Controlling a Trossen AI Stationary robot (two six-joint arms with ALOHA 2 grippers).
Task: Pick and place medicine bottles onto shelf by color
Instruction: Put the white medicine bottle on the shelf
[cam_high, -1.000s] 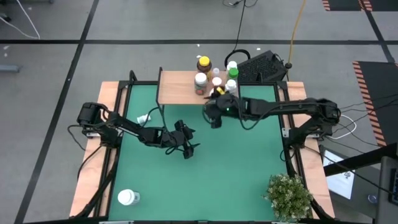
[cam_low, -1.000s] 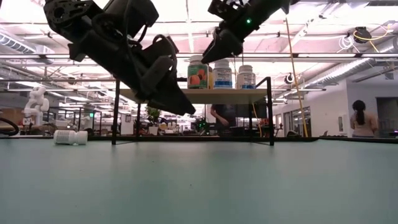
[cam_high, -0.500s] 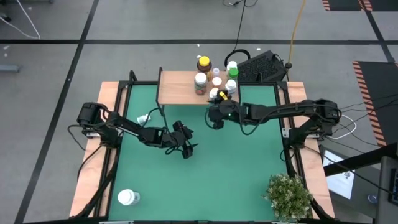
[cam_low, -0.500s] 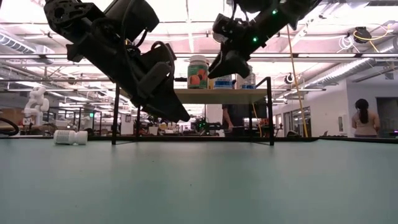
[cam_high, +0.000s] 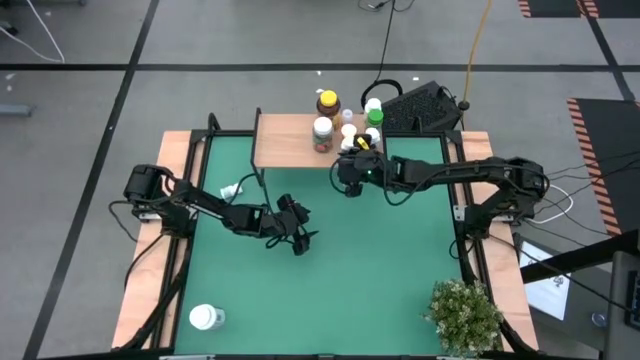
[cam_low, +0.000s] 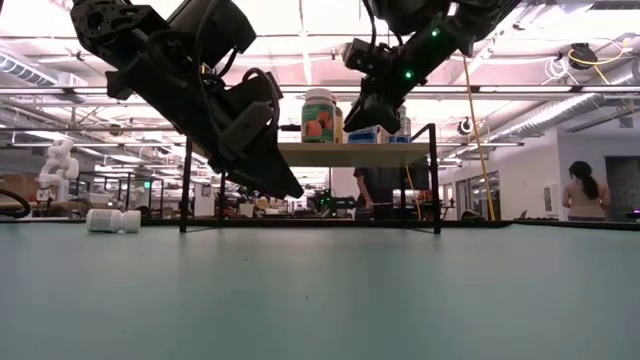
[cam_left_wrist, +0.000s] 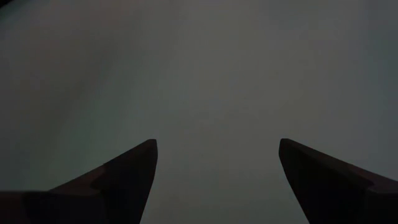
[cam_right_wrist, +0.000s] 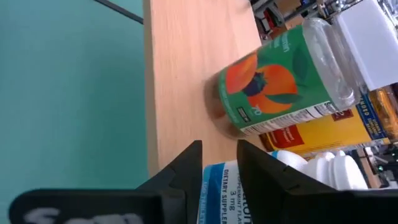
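The right gripper (cam_high: 347, 172) hangs at the front edge of the shelf (cam_high: 285, 142), just off the cluster of bottles standing toward the shelf's right end. In the right wrist view its two dark fingers (cam_right_wrist: 186, 168) stand close together with only a thin gap; a blue-labelled bottle (cam_right_wrist: 225, 196) shows just beyond the tips, but whether they touch it is hard to say from that angle. So the claw looks to be closing, which fits a fresh grab, not a placing step just finished.

On the shelf stand a clear bottle with a green and orange label (cam_right_wrist: 280, 81), an amber bottle with a yellow cap (cam_high: 327, 102) at the back edge, a green-capped one (cam_high: 374, 117) and several white-capped ones (packed tightly, so colour groups are hard to read from above).

The left gripper (cam_high: 300, 240) hovers over the middle of the green table (cam_high: 400, 260), fingers (cam_left_wrist: 118, 180) spread wide and holding nothing.

Two bottles are left on the table: a white bottle (cam_high: 206, 317) standing near the front left corner, and what seems to be another small white one (cam_high: 232, 190) near the left edge. The next move likely calls for the left arm to reach one, close on its body and carry it to the matching white group, without knocking the crowded bottles.
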